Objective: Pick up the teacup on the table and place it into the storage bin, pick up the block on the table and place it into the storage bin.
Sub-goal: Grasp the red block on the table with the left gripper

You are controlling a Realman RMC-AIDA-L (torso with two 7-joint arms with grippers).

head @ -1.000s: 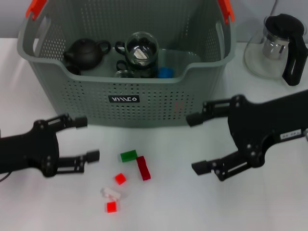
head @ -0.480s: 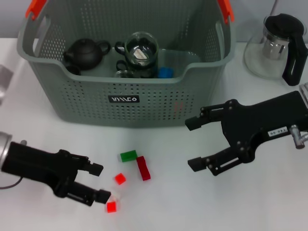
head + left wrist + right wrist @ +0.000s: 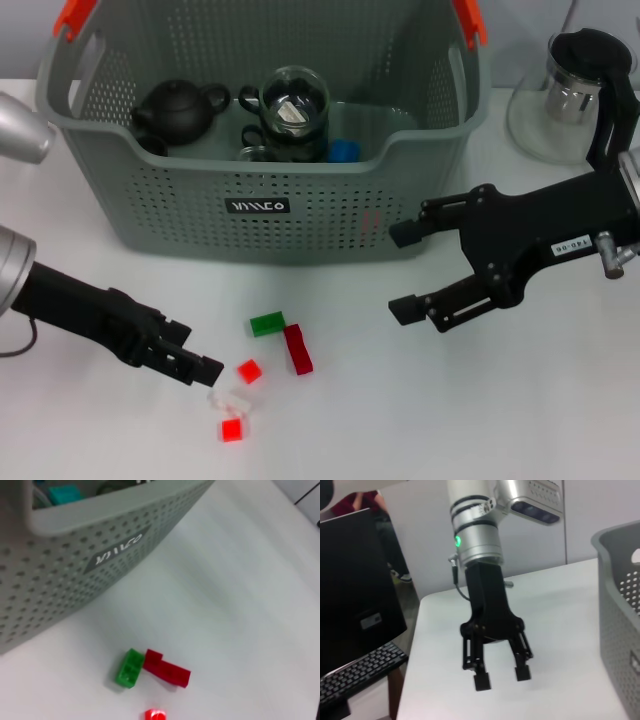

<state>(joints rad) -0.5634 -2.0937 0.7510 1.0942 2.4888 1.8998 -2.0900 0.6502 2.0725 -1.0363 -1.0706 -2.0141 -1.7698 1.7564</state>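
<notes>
The grey-green storage bin (image 3: 150, 215) stands at the back with a black label. Inside it sit a glass teacup (image 3: 294, 103), a black teapot (image 3: 180, 108) and a blue piece (image 3: 344, 151). Loose blocks lie on the table in front: green (image 3: 267, 324), dark red (image 3: 297, 349), small red (image 3: 250, 371), clear (image 3: 230, 400) and bright red (image 3: 231, 430). My left gripper (image 3: 198, 352) is open, low over the table, just left of the small red and clear blocks. The right gripper (image 3: 403, 272) hangs open to the right of the blocks, holding nothing.
A glass teapot with a black handle (image 3: 575, 95) stands at the back right. In the left wrist view the bin wall (image 3: 100, 555) lies beyond the green block (image 3: 129, 667) and dark red block (image 3: 167, 670). The right wrist view shows the left gripper (image 3: 501, 677) open.
My left arm has come down and shifted slightly, with its gripper beside the small red and clear blocks. The right gripper shifted slightly and stays open.
</notes>
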